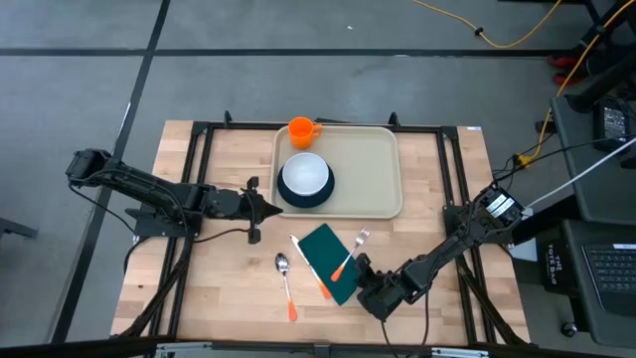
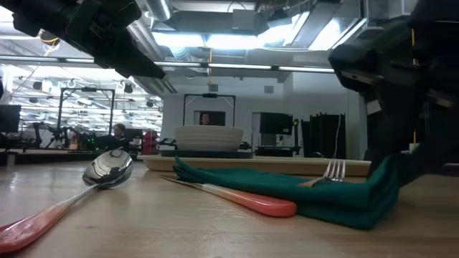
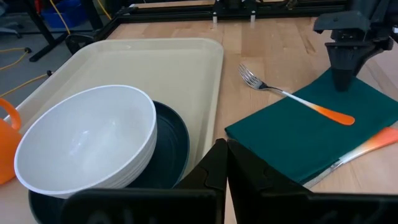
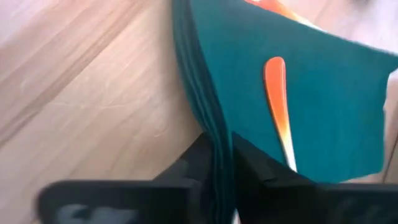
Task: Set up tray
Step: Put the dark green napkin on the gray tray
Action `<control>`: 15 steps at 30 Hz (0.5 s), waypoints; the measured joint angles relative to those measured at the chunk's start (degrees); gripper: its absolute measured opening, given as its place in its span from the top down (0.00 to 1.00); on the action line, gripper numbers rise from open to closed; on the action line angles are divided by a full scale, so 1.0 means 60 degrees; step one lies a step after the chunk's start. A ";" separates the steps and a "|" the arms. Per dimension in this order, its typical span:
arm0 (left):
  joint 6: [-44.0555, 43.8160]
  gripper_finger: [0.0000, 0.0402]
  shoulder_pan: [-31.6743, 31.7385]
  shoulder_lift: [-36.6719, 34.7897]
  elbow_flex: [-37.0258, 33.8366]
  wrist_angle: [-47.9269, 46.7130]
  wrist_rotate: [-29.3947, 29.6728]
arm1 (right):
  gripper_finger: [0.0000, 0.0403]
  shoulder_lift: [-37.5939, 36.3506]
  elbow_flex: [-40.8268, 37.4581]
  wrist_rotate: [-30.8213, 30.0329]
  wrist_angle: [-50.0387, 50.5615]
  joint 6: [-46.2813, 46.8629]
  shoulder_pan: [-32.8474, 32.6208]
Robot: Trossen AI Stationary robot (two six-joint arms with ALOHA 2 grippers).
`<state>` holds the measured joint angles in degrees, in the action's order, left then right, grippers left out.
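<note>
Two arms over the wooden counter. Beige tray lies at the far middle of the counter; on it a white bowl sits in a dark plate at the tray's left end, with an orange cup at the far-left corner. Left gripper hangs just beside the tray's left edge near the plate, fingers pressed together, holding nothing. Dark green napkin lies on the counter in front of the tray, apart from it. An orange-handled fork rests across its top; an orange-handled knife pokes out along its left side. An orange-handled spoon lies left of the napkin. Right gripper is at the napkin's near-right edge, fingers pinching the folded cloth layers.
</note>
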<state>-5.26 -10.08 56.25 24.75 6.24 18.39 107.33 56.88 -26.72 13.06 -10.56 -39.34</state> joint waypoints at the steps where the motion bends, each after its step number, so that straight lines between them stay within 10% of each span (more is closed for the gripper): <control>1: 0.0000 0.99 0.0003 0.0000 0.0000 0.0000 0.0000 | 0.94 0.0000 0.0000 0.0115 0.0000 0.0167 0.0032; 15: 0.0000 1.00 0.0003 0.0000 0.0000 0.0000 0.0000 | 0.96 -0.0011 0.0515 0.0911 0.0801 0.1237 0.0121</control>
<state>-5.26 -10.07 56.25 24.75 6.24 18.39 107.26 59.97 -21.26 17.86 -3.14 -38.61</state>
